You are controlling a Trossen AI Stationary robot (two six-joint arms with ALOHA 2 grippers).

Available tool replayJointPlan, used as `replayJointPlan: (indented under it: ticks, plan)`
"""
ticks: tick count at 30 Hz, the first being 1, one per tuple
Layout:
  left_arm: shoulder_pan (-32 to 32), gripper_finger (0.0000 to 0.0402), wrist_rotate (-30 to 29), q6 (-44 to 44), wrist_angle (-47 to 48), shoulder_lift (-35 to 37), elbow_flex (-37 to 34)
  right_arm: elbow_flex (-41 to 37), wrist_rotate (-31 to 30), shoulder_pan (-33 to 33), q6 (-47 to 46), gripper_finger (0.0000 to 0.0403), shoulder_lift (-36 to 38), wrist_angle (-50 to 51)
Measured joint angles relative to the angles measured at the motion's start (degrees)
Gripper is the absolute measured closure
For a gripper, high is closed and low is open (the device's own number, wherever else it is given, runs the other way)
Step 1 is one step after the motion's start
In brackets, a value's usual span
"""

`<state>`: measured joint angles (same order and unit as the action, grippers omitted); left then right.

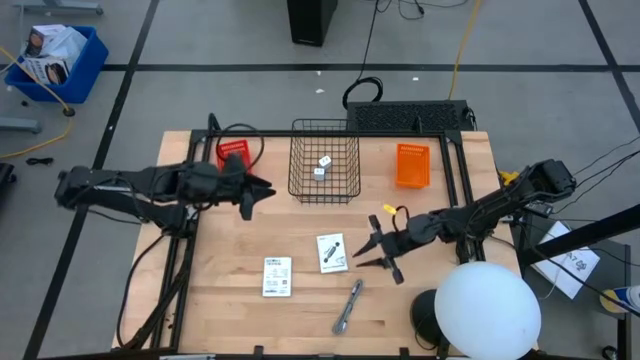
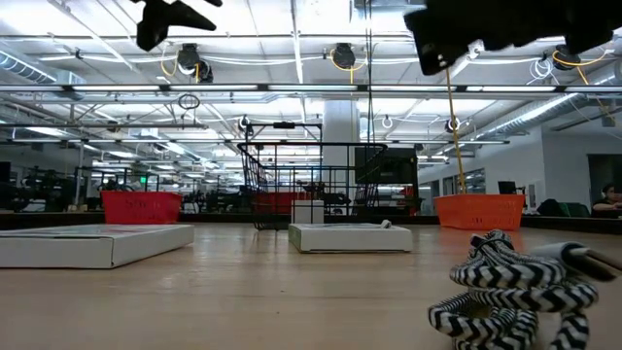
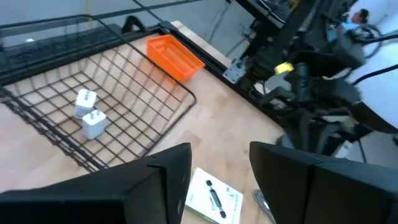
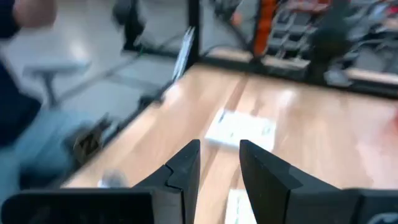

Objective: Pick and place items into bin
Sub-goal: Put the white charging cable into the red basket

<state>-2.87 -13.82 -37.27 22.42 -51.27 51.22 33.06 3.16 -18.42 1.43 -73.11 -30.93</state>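
Observation:
A black wire basket [image 1: 323,170] stands at the table's far middle with two tiny white cubes [image 1: 322,166] on its floor; they also show in the left wrist view [image 3: 89,113]. My left gripper [image 1: 262,190] hovers open and empty just left of the basket. My right gripper [image 1: 378,248] hovers open and empty just right of a white printed packet [image 1: 332,252]. A second packet [image 1: 277,277] lies flat toward the near left. A bundled striped cable [image 1: 348,305] lies near the front edge. No teal pen shows.
An orange bin [image 1: 412,165] stands right of the basket and a red bin [image 1: 232,152] left of it. A large white round object [image 1: 488,310] sits at the near right corner. A black-and-white striped cable [image 2: 515,292] lies close to the low camera.

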Motion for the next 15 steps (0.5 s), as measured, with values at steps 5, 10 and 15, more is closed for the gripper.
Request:
replayJointPlan:
  ticks: [5, 10, 15]
  plan:
    - [-2.5, 0.0231, -1.5, 0.0, 0.0, -0.3, 0.0, 0.0, 1.7, -2.5, 3.8, 0.0298, -2.6, 3.6]
    - [-4.7, 0.0231, -5.7, -0.2, -0.1, -0.6, 0.0, 0.0, 1.7, -4.2, 1.2, 0.0298, -5.3, 4.4]
    - [-6.0, 0.0231, -7.3, -0.9, -0.3, -1.9, 0.0, 0.0, 1.6, -5.3, 1.0, 0.0293, -9.9, 3.7]
